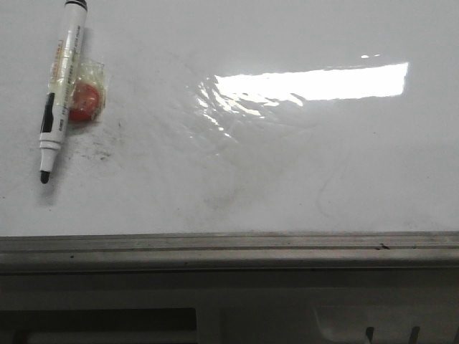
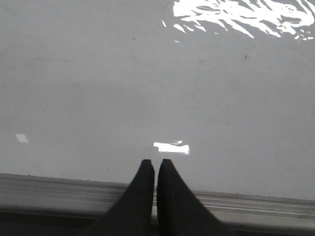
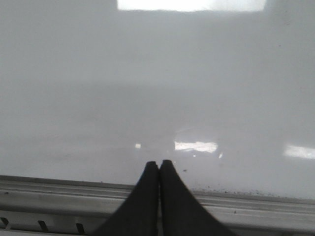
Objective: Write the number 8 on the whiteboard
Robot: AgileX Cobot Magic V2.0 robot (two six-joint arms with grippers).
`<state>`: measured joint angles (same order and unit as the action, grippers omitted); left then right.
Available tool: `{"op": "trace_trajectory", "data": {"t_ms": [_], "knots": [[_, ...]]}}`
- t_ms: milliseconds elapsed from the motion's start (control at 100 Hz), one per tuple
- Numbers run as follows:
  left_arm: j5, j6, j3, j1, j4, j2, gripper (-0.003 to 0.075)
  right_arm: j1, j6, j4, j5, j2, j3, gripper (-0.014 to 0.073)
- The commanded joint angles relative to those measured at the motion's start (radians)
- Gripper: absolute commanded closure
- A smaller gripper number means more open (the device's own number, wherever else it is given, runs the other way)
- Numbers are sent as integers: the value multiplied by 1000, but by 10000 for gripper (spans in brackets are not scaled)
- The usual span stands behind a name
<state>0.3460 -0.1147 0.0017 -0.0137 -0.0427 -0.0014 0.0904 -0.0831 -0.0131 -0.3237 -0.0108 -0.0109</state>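
At ten o'clock on the whiteboard (image 1: pixel 287 179): marker (image 1: pixel 62 86), cap end cropped; surface smudged, glare-streaked; left claw (image 2: pixel 155 166) and right claw (image 3: pixel 159 166) closed, empty.

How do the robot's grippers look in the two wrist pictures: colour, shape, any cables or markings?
Both look alike. The left gripper and the right gripper each have two matte black fingers, broad at the base and tapering to narrow rounded tips. No cables, labels or markings show, and the arms themselves are out of view.
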Motion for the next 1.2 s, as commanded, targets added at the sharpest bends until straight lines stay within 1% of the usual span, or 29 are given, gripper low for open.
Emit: {"op": "trace_trajectory", "data": {"t_ms": [0,530,650,870,1060,1190], "knots": [[-34,-8,32,2,-1,-31,741,7,-2,2,30,-21,-12,657],[-37,-8,32,2,-1,-31,741,7,-2,2,30,-21,-12,657],[-47,-8,32,2,30,-31,741,7,-2,2,30,-21,-12,657],[-53,-8,32,2,30,-31,741,7,-2,-4,30,-21,-12,657],[-62,-8,32,2,154,-31,741,7,-2,-4,30,-21,-12,657],[-71,-8,32,2,161,-31,741,7,-2,-6,43,-21,-12,657]]}}
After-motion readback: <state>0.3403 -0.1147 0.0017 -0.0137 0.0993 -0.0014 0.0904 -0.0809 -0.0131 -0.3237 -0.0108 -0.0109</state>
